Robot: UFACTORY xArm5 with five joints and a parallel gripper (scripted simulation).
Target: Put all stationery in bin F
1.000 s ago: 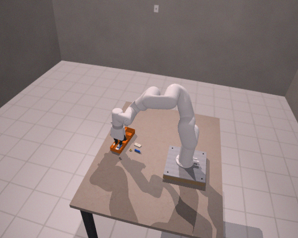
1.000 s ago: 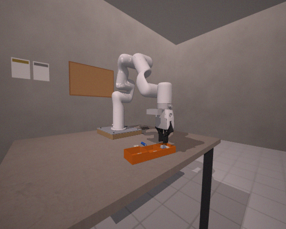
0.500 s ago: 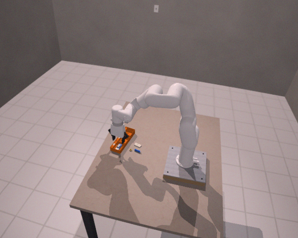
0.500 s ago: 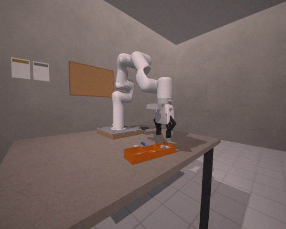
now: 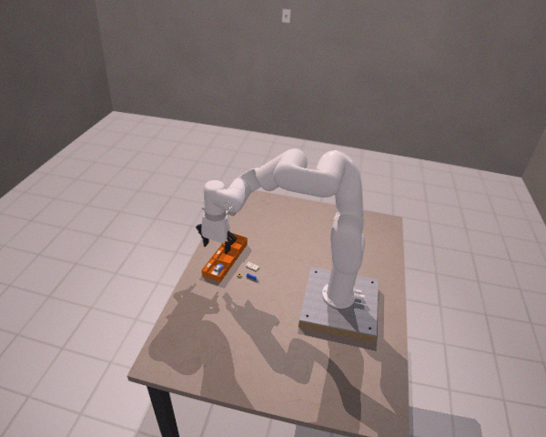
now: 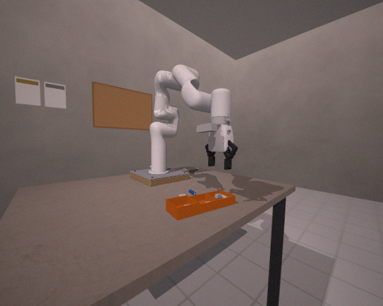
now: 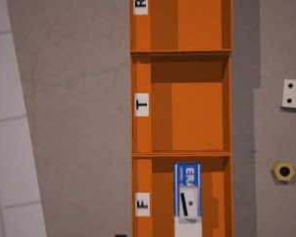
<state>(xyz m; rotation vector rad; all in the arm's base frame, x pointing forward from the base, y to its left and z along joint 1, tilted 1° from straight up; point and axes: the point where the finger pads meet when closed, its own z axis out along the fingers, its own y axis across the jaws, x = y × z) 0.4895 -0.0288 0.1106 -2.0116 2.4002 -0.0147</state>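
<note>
Orange bins (image 7: 182, 106), blue-and-white eraser (image 7: 187, 194), yellow nut (image 7: 283, 171), possibly dotted white block (image 7: 294, 95)

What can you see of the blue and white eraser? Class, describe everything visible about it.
The eraser is a small rectangular block with a blue sleeve lettered "ER" in white and a white end showing. It lies flat in the orange bin's compartment marked F, lengthwise, inside the walls. A small pale grey piece with a dark slot rests on top of it. The open end effector hangs well above, touching nothing.
</note>
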